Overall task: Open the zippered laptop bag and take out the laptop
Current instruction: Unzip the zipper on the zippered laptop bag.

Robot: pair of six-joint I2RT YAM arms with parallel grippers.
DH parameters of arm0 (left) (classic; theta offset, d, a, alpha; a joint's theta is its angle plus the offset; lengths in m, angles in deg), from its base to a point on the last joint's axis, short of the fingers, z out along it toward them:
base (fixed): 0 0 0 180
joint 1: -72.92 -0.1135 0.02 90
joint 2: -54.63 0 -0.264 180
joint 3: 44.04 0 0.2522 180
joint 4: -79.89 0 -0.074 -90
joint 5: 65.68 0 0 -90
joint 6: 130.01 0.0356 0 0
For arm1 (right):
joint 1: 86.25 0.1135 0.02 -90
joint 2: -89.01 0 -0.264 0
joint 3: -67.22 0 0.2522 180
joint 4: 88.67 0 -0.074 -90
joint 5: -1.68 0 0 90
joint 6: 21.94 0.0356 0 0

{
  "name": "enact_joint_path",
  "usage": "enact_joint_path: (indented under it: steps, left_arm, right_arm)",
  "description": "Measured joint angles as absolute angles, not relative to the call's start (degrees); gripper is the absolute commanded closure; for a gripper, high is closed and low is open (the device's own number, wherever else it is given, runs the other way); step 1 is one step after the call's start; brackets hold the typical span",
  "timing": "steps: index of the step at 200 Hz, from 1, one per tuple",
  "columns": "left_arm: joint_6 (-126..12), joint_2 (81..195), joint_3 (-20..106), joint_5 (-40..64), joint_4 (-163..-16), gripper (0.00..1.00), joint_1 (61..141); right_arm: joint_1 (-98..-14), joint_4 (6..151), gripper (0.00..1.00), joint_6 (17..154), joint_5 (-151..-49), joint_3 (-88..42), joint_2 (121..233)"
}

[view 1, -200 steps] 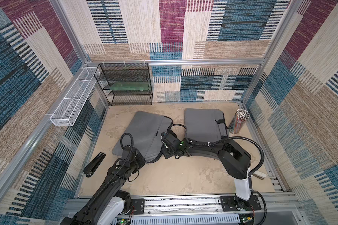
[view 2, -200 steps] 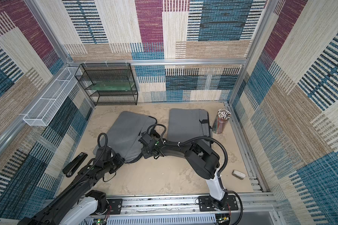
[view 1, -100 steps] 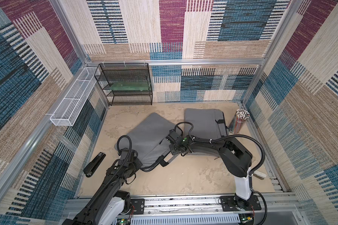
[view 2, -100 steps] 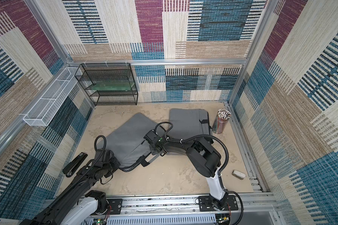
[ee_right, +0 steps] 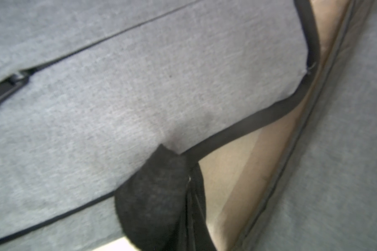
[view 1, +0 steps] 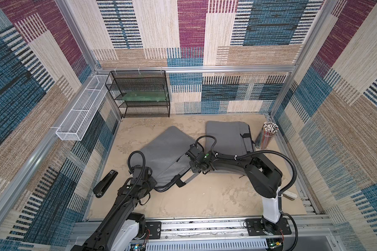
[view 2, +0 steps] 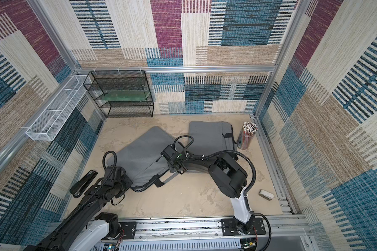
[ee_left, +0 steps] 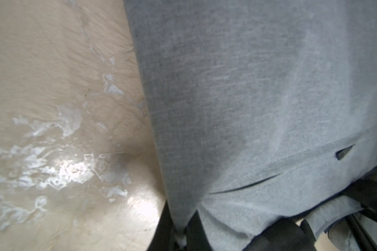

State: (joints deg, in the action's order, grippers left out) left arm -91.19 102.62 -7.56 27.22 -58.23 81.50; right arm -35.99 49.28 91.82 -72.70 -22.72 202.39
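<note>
Swung askew since a second ago, the laptop bag [view 1: 163, 152] stretches from the left hand [ee_left: 181, 228], clamped on its corner as anchor, across to the right hand [ee_right: 188, 184], clamped on its black zipper edge [ee_right: 248, 122], likely to unzip; laptop unseen.

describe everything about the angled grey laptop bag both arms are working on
The laptop bag is soft grey woven fabric with black edge trim, a front pocket zipper with a black pull and black handle straps at its near edge. It lies turned diagonally on the tan table. The left tool pinches its near corner, and the right tool is shut on its side-edge trim. No laptop shows.
</note>
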Motion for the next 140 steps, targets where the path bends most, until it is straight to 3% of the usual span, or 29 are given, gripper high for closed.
enact_joint_path:
  steps: [140]
  left_arm:
    - [-86.25,106.33,-5.40,28.83,-58.67,1.00,72.43]
  right_arm:
    - [-36.88,49.06,1.00,92.04,-72.66,-21.89,201.34]
